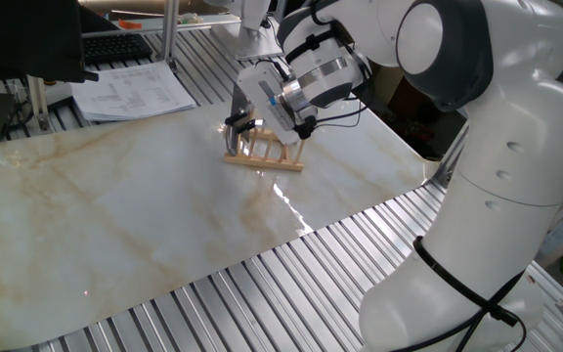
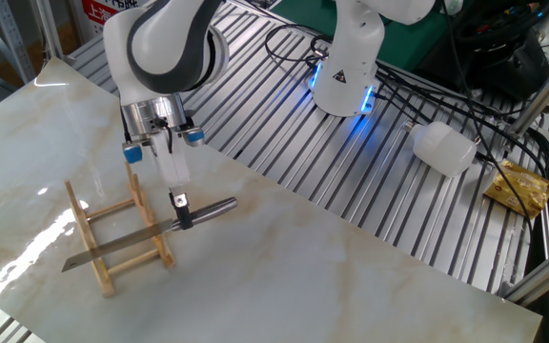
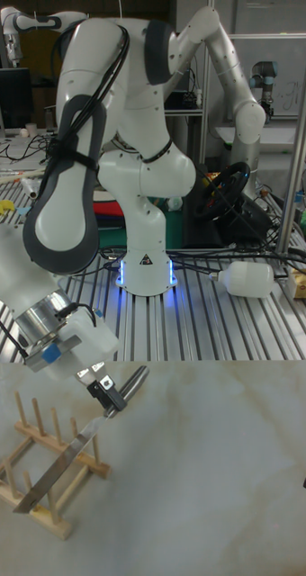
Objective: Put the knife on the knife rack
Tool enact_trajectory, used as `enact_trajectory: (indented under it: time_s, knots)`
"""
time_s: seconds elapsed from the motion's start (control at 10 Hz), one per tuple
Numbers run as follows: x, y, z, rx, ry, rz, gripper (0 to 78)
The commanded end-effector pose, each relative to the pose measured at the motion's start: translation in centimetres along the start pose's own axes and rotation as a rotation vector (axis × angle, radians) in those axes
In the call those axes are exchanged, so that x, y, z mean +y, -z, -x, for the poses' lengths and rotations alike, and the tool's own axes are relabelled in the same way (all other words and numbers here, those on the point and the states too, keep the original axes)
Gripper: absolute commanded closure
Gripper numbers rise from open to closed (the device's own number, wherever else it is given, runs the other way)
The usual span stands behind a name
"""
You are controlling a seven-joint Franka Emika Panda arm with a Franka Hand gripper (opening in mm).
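Observation:
The knife rack (image 2: 127, 250), light wood with upright pegs, stands on the marbled board near its left end. The knife (image 2: 122, 240) lies tilted across the rack, its grey blade between the pegs and its shiny handle (image 2: 214, 207) sticking out to the right. My gripper (image 2: 180, 209) comes down from above and is shut on the knife where the blade meets the handle. The tall fixed view shows the same hold: gripper (image 3: 103, 388), knife (image 3: 61, 465), rack (image 3: 36, 504). In one fixed view the gripper (image 1: 235, 123) hides most of the knife above the rack (image 1: 266, 156).
The marbled board (image 2: 303, 267) lies on a ribbed metal table. A white plastic bottle (image 2: 443, 148), a yellow bag (image 2: 520, 186) and cables lie beyond the arm's base (image 2: 346, 71). Papers (image 1: 130, 90) and a keyboard (image 1: 115, 44) sit past the board's far edge.

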State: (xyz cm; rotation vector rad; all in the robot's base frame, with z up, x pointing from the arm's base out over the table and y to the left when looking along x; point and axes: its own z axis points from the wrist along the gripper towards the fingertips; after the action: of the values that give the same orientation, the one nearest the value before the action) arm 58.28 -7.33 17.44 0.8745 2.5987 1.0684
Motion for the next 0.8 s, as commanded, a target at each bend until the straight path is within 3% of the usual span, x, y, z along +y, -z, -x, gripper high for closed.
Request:
enact_trajectory:
  time_s: [0.1,0.8]
  knots:
    - [0.15,0.17,0.16,-0.002,-0.005,0.001,75.6]
    - [0.24,0.42,0.50,-0.008,-0.037,-0.005,75.6]
